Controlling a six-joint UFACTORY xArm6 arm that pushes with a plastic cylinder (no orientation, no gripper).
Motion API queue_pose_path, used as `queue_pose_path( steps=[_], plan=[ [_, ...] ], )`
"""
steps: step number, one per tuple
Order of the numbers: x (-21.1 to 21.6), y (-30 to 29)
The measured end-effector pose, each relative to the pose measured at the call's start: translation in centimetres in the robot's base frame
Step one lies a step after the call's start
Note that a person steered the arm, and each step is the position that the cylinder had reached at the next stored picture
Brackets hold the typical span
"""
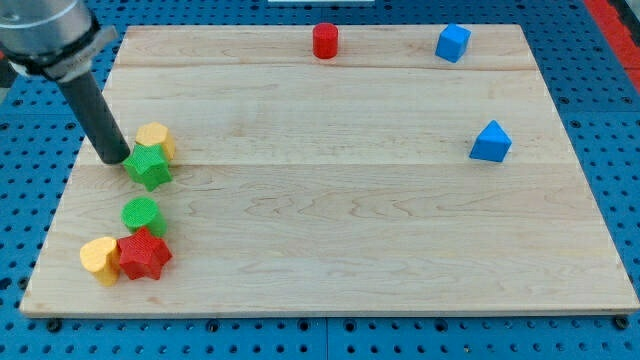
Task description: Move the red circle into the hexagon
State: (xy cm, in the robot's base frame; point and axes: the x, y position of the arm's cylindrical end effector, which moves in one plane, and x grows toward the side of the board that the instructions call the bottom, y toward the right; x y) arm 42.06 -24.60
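Nearest the view's bottom left, a yellow heart (100, 259) sits touching a red star (144, 254), with a green circle (141, 214) right above them. Further up, a green star (149, 166) is pressed against a yellow hexagon (155, 139). My tip (116, 158) is right at the green star's left edge; it's a bare rod, so there's no pincer to be apart or together. Over on the right there's a blue triangle-ish block (490, 142). At the far edge of the wooden board (330, 220) are the red circle (325, 41), well apart from the hexagon, and a blue cube (453, 42).
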Motion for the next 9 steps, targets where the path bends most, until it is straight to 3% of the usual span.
queue_pose_path(
  steps=[1, 2, 3, 4, 6, 7, 8, 9],
  plan=[
    [-5.6, 2.4],
    [-4.7, 5.6],
    [1.2, 5.6],
    [1.8, 6.0],
    [-11.2, 22.3],
    [-15.4, 31.3],
    [-21.5, 31.7],
    [-21.0, 25.7]
  ],
)
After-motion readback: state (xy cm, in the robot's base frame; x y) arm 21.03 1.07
